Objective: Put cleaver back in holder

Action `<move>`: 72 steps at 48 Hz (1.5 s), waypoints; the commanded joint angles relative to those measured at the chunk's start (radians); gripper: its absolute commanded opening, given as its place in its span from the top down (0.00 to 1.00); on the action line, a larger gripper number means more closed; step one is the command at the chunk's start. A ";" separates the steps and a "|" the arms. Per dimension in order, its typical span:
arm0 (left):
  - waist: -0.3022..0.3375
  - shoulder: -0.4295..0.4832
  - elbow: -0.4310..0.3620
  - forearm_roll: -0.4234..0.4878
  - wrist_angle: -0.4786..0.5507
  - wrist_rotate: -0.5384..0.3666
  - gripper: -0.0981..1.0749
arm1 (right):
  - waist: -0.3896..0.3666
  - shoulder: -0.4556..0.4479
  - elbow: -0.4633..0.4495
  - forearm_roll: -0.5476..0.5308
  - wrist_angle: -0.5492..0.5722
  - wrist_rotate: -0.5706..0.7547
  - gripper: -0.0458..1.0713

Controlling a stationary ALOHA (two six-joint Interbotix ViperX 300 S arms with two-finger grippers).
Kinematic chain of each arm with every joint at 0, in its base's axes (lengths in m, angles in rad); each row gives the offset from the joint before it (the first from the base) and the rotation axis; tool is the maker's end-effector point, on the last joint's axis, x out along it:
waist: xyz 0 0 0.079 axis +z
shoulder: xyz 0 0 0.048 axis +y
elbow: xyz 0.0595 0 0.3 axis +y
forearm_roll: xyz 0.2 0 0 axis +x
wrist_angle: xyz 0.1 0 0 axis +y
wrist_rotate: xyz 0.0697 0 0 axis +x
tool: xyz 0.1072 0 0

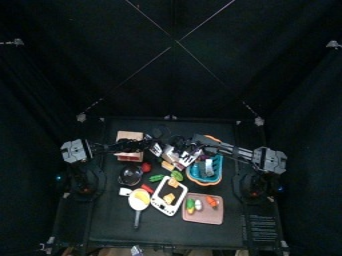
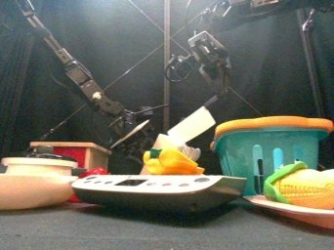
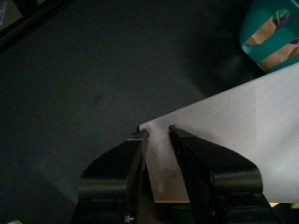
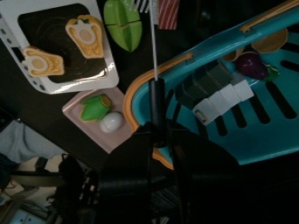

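Left end effector (image 3: 158, 131) jaws stand well open, at the corner of a pale block; the block fans out from the jaws toward the right side of the left wrist view. In the front view the pale block sits at centre frame, tilted with its upper end leaning right, off the tabletop (image 2: 156, 236), behind the yellow toy food and above the grey scale (image 2: 156, 186). The holder (image 2: 76, 151) stands at the left of the front view, a tan block with a red band, behind a pale bowl (image 2: 33, 186); cleaver and holder are apart, with the left arm's dark wrist between them. In the top view the holder (image 1: 130, 137) is at the upper left of the tabletop, the pale block just right of it toward the middle. Right end effector (image 2: 205, 54) hangs high at upper centre of the front view, well above the pale block, pointing down. Its jaws stand narrowly apart, and the cleaver's black handle shows between them. The right wrist view looks straight down on a teal basket (image 4: 216, 105) with toy food inside, and a white tray (image 4: 59, 48) at upper left. In the front view, the basket (image 2: 268, 151) is right of the cleaver.
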 commanded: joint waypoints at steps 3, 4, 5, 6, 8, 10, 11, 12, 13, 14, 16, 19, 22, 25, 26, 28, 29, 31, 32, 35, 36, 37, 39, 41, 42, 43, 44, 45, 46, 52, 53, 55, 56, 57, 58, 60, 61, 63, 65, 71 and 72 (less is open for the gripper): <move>-0.003 -0.008 -0.017 0.003 -0.003 0.002 0.31 | -0.014 -0.003 -0.061 0.002 0.015 -0.002 0.56; -0.003 -0.008 -0.017 0.003 -0.003 0.002 0.31 | -0.015 -0.002 -0.067 0.003 0.017 -0.002 0.56; -0.003 -0.008 -0.017 0.003 -0.003 0.002 0.31 | -0.015 0.002 -0.075 0.003 0.018 -0.002 0.56; -0.003 -0.008 -0.017 0.003 -0.003 0.002 0.31 | -0.015 0.003 -0.080 0.003 0.018 -0.002 0.56; -0.003 -0.008 -0.017 0.003 -0.003 0.003 0.31 | -0.015 0.008 -0.094 0.003 0.021 -0.002 0.55; -0.003 -0.008 -0.017 0.003 -0.003 0.002 0.31 | -0.017 0.012 -0.103 0.003 0.023 -0.002 0.55; -0.003 -0.008 -0.017 0.003 -0.003 0.003 0.31 | -0.017 0.015 -0.107 0.003 0.026 -0.002 0.55; -0.003 -0.008 -0.017 0.003 -0.003 0.003 0.31 | -0.018 0.017 -0.110 0.003 0.028 -0.002 0.55; -0.003 -0.008 -0.017 0.003 -0.003 0.003 0.31 | -0.018 0.018 -0.115 0.003 0.031 -0.003 0.55; -0.003 -0.008 -0.017 0.003 -0.003 0.002 0.31 | -0.018 0.020 -0.118 0.003 0.034 -0.002 0.55; -0.003 -0.008 -0.017 0.003 -0.003 0.002 0.31 | -0.018 0.025 -0.126 0.003 0.037 -0.002 0.55; -0.002 -0.008 -0.015 0.003 -0.003 0.003 0.31 | -0.018 0.034 -0.138 0.006 0.043 -0.002 0.55; -0.002 -0.008 -0.015 0.003 -0.003 0.003 0.31 | -0.018 0.041 -0.141 0.014 0.064 -0.003 0.55; -0.003 -0.008 -0.015 0.003 -0.003 0.002 0.31 | -0.018 0.048 -0.138 0.015 0.087 -0.002 0.55; -0.003 -0.008 -0.015 0.003 -0.003 0.002 0.31 | -0.018 0.049 -0.138 0.015 0.095 -0.002 0.55; -0.002 -0.008 -0.015 0.003 -0.003 0.002 0.31 | -0.014 0.054 -0.141 0.017 0.110 -0.002 0.55; -0.002 -0.008 -0.014 0.003 -0.003 0.002 0.31 | -0.012 0.057 -0.143 0.017 0.114 -0.002 0.55; -0.003 -0.008 -0.015 0.003 -0.003 0.002 0.31 | -0.012 0.061 -0.150 0.017 0.120 -0.003 0.55; -0.003 -0.008 -0.015 0.003 -0.003 0.003 0.31 | -0.012 0.063 -0.155 0.017 0.121 -0.003 0.55; -0.003 -0.008 -0.014 0.003 -0.003 0.002 0.31 | -0.014 0.067 -0.170 0.017 0.124 -0.002 0.55; -0.003 -0.008 -0.015 0.003 -0.003 0.002 0.31 | -0.015 0.071 -0.175 0.017 0.124 -0.002 0.55; -0.003 -0.008 -0.015 0.003 -0.003 0.002 0.31 | -0.017 0.072 -0.179 0.017 0.124 -0.002 0.55; -0.003 -0.008 -0.015 0.003 -0.003 0.002 0.31 | -0.018 0.080 -0.190 0.017 0.124 -0.002 0.55; -0.003 -0.008 -0.015 0.003 -0.003 0.002 0.31 | -0.018 0.087 -0.201 0.017 0.129 -0.002 0.55; -0.003 -0.008 -0.017 0.003 -0.003 0.002 0.31 | -0.018 0.091 -0.207 0.017 0.133 -0.002 0.55; -0.003 -0.008 -0.015 0.003 -0.003 0.002 0.31 | -0.018 0.097 -0.215 0.017 0.143 -0.002 0.55; -0.003 -0.006 -0.017 0.003 -0.003 0.002 0.31 | -0.018 0.101 -0.221 0.017 0.149 -0.003 0.55; -0.003 -0.006 -0.017 0.003 -0.003 0.002 0.31 | -0.018 0.104 -0.227 0.017 0.156 -0.003 0.55; -0.003 -0.006 -0.015 0.005 -0.003 0.002 0.31 | -0.018 0.109 -0.230 0.017 0.161 -0.003 0.55; -0.003 -0.006 -0.015 0.003 -0.003 0.002 0.31 | -0.018 0.130 -0.262 0.017 0.176 -0.005 0.55; -0.003 -0.006 -0.015 0.003 -0.003 0.002 0.31 | -0.018 0.132 -0.268 0.017 0.176 -0.003 0.55; -0.003 -0.006 -0.015 0.003 -0.003 0.003 0.31 | -0.018 0.138 -0.279 0.015 0.176 -0.005 0.55; -0.003 -0.006 -0.015 0.003 -0.003 0.002 0.31 | -0.018 0.140 -0.284 0.015 0.176 -0.005 0.55; -0.003 -0.006 -0.014 0.003 -0.003 0.002 0.31 | -0.018 0.141 -0.288 0.014 0.176 -0.005 0.55; -0.003 -0.006 -0.014 0.003 -0.003 0.003 0.31 | -0.018 0.144 -0.295 0.012 0.176 -0.003 0.55; -0.003 -0.006 -0.015 0.003 -0.003 0.002 0.31 | -0.018 0.150 -0.307 0.009 0.176 -0.005 0.55; -0.003 -0.006 -0.014 0.003 -0.003 0.003 0.31 | -0.018 0.153 -0.311 0.008 0.176 -0.005 0.55; -0.003 -0.006 -0.014 0.005 -0.003 0.002 0.31 | -0.018 0.158 -0.319 0.006 0.176 -0.005 0.55; -0.003 -0.006 -0.015 0.003 -0.003 0.003 0.31 | -0.018 0.164 -0.325 0.005 0.175 -0.006 0.55; -0.003 -0.006 -0.015 0.003 -0.003 0.002 0.31 | -0.020 0.179 -0.344 -0.008 0.167 -0.008 0.55; -0.003 -0.006 -0.015 0.003 -0.003 0.002 0.31 | -0.020 0.181 -0.347 -0.011 0.164 -0.008 0.54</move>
